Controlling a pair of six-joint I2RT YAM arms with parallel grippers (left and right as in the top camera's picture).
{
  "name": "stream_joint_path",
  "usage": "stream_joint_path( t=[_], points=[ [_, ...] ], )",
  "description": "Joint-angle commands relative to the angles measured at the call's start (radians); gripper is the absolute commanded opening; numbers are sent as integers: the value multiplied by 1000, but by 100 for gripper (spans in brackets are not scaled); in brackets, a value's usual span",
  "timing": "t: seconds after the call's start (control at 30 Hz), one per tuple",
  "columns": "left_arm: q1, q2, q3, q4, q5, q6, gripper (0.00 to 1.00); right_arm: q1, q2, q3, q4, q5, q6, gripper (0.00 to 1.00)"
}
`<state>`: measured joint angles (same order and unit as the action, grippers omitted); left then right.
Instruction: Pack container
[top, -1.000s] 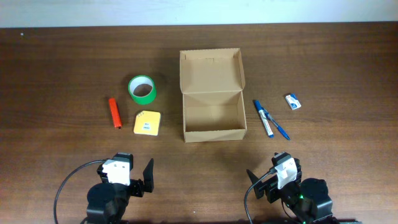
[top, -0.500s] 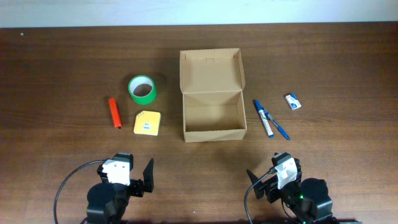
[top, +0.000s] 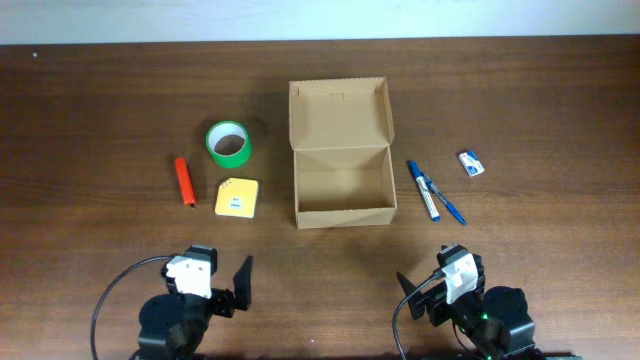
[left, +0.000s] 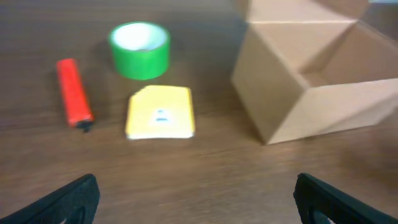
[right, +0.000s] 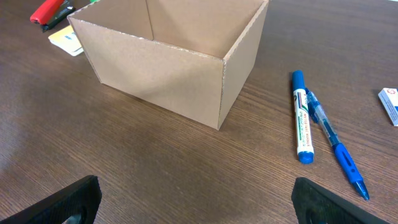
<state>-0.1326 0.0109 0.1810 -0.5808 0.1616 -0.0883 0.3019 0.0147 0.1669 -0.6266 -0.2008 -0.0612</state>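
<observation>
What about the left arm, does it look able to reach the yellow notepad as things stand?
Probably yes: the left gripper is open and faces the yellow notepad, with only bare table between them.

Open cardboard box (right: 168, 59) stands on bench (right: 155, 168). A marker (right: 302, 118) and blue pen (right: 333, 149) lie side by side, right of it. The fingers (right: 68, 199) are spread wide, holding nothing.

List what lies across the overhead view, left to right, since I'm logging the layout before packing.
red marker → green tape roll → container → white-and-blue marker → small white packet. Left out, overlapping neighbours: yellow notepad, blue pen.
</observation>
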Motion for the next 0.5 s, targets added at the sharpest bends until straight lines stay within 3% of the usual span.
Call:
stream_joint_path(
  t=[0.0, 0.13, 0.27, 0.47],
  points=[
    [-5, -5, -3, 60, 147, -24, 100, 6, -12, -6, 3, -12, -6, 99],
    [-5, 11, 0, 290, 265, -87, 100, 6, -12, -6, 3, -12, -6, 99],
    [-5, 212, 92, 280, 261, -34, 100, 6, -12, -6, 3, -12, -6, 99],
    [-4, 766, 537, 106, 79, 86, 100, 6, -12, -6, 3, -12, -6, 99]
  ],
)
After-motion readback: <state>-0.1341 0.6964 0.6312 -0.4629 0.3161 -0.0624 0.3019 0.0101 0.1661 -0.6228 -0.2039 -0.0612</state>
